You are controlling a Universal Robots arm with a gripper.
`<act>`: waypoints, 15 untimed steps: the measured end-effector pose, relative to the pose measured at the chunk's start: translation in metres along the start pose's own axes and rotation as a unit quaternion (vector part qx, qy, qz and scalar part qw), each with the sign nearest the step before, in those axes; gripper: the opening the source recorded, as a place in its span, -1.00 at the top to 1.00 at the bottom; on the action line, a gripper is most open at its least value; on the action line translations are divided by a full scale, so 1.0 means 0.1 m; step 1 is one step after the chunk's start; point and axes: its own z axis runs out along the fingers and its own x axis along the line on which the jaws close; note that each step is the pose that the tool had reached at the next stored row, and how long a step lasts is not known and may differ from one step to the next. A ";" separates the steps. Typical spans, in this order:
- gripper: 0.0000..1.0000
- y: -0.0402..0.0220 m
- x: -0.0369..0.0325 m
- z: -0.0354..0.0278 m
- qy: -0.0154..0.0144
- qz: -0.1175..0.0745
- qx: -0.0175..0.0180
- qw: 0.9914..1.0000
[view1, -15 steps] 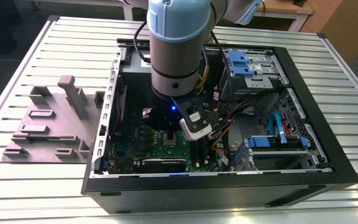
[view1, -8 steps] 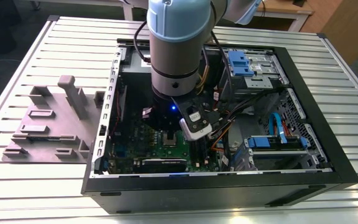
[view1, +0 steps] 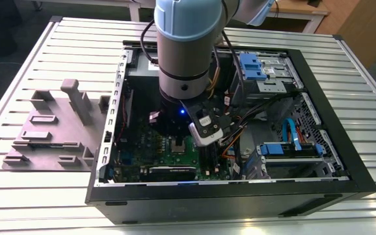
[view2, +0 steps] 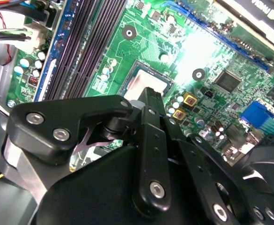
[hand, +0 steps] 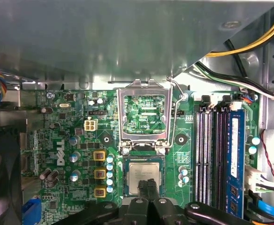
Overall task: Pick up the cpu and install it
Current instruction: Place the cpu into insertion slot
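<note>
The cpu [hand: 141,171] is a flat silvery square lying in the socket on the green motherboard [hand: 62,140]. In the second wrist view the cpu [view2: 140,83] looks pale under glare. My gripper [hand: 148,186] hangs directly over its near edge with the two dark fingers pressed together and nothing between them. In the second wrist view the gripper [view2: 151,96] tip sits just above the chip; I cannot tell if it touches. The socket's metal load frame [hand: 143,115] is flipped open, standing beside the cpu. In the exterior view the arm [view1: 184,49] reaches down into the open computer case [view1: 332,127].
A large grey metal box [hand: 104,37] overhangs the board beyond the load frame. Black memory slots [hand: 209,159] and a blue module [hand: 235,159] run beside the socket. Loose cables [hand: 240,51] and a fan [hand: 1,178] crowd the sides. A grey fixture [view1: 51,129] stands outside the case.
</note>
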 end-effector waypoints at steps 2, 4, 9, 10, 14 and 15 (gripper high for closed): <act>0.80 0.000 0.000 0.000 0.000 0.000 0.000 1.000; 0.80 -0.001 0.000 -0.019 0.000 0.000 0.000 1.000; 0.80 -0.001 -0.001 -0.034 0.000 0.000 0.000 1.000; 0.80 -0.001 0.000 -0.038 0.000 0.000 0.000 1.000; 0.80 -0.002 -0.001 -0.050 0.000 0.000 0.000 1.000; 0.80 -0.002 -0.001 -0.053 0.000 0.000 0.000 1.000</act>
